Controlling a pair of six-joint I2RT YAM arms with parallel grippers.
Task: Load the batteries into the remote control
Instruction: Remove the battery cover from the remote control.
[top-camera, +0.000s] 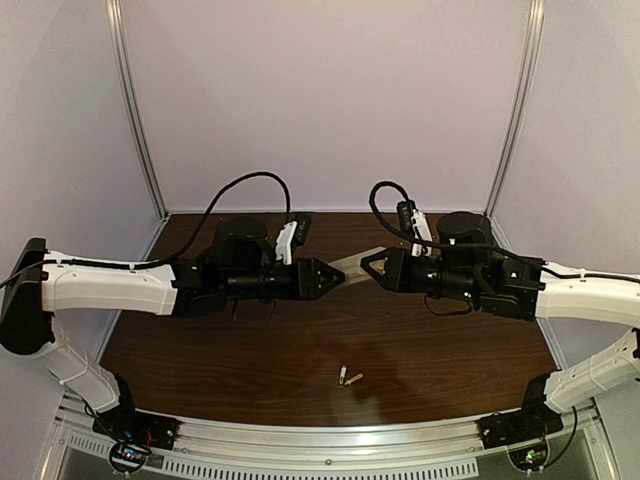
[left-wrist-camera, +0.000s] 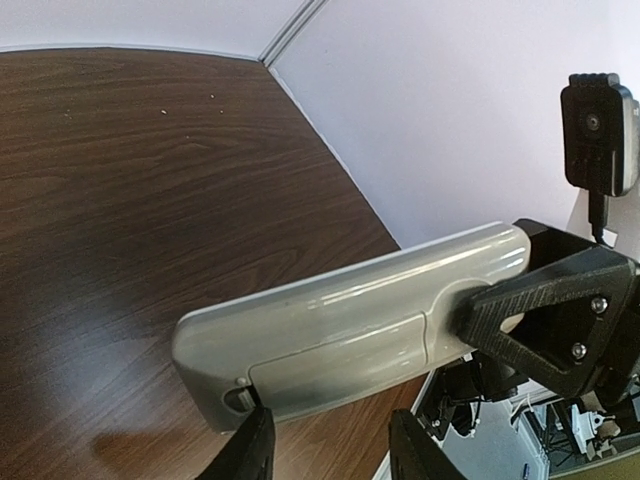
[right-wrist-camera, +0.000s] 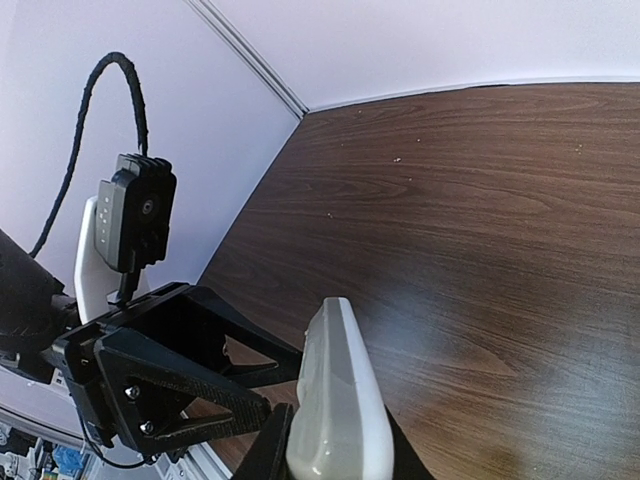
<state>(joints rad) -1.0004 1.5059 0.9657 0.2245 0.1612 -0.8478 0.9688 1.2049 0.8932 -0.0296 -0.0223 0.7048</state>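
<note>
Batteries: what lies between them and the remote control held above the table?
Only bare wooden tabletop, in the top external view; the batteries lie nearer the front edge than the remote control.

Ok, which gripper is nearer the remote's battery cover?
Left. The left gripper has its fingertips right beside the battery cover; the right gripper clamps the remote at its far end, away from the cover.

No text, brand, number or sign could be read in any view. The smooth back of the flat white rectangular remote control (left-wrist-camera: 350, 320) showed no lettering that could be made out, and the two tiny gold-coloured cylindrical batteries (top-camera: 350, 378) lying on the dark brown wooden desk (top-camera: 220, 350) were too small for any print to be told
</note>
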